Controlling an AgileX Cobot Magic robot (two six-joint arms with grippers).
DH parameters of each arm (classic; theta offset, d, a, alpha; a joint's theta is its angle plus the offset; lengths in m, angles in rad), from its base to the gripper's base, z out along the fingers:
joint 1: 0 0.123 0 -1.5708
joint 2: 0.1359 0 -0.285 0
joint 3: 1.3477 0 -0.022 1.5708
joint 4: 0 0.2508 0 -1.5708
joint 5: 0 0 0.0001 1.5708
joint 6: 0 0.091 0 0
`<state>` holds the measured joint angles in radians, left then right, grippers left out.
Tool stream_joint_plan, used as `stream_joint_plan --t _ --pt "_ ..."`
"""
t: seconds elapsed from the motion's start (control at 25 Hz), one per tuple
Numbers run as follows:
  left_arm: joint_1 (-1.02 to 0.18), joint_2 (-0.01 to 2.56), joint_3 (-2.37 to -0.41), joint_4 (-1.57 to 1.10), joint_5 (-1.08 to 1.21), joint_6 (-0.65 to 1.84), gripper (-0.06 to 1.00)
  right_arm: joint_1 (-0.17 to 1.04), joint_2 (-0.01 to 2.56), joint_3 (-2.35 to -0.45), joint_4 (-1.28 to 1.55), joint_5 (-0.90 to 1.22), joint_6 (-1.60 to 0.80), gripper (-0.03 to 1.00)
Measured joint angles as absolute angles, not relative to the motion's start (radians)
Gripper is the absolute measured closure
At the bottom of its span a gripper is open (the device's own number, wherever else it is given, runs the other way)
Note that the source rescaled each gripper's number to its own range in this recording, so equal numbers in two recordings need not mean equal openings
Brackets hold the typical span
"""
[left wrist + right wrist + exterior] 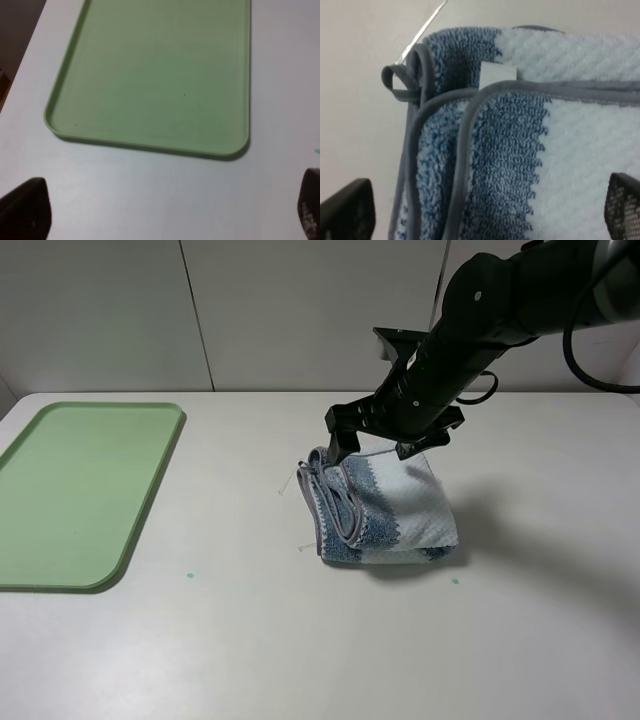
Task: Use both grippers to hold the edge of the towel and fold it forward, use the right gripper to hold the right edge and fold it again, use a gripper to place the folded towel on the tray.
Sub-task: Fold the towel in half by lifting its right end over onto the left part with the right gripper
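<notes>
White tabletop [300,650] all round, pale wall panels [250,310] behind. The towel [400,515] sits folded in a chunky bundle about mid-table, a bit right of centre. Its stacked grey hem [342,508] edges face the tray side.

The tray [60,490] is way over on the left, flat green with a low rim, well apart from the towel. The stretch between them is open table with just a tiny green speck [189,575] on it. Another speck [455,581] sits just off the towel's near right corner.

The right gripper [378,452] hangs over the towel's far edge, fingers spread wide and not pinching anything as far as I can see. Its arm comes in from the upper right. The right wrist view is basically all towel: layered piping, a hanging loop [402,82] and a small white tag [497,75] at one corner.

The left gripper [167,207] shows up only in its own wrist view. Its fingertips are far apart over bare table, near a short end of the tray.
</notes>
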<state>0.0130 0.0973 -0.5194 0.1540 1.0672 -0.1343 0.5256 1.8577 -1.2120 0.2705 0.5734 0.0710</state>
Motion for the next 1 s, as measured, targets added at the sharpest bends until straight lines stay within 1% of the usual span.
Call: stream_joint_plan --t 0.44,0.68,1.0 --pt "0.013 0.097 -0.519 0.154 1.067 -0.134 -0.05 0.526 1.858 -1.212 0.241 0.572 0.070 -0.03" --pt "0.013 0.097 -0.519 0.154 1.067 -0.134 -0.05 0.526 1.858 -1.212 0.248 0.572 0.132 -0.03" --pt "0.013 0.097 -0.519 0.154 1.067 -0.134 -0.05 0.526 1.858 -1.212 0.248 0.572 0.139 -0.03"
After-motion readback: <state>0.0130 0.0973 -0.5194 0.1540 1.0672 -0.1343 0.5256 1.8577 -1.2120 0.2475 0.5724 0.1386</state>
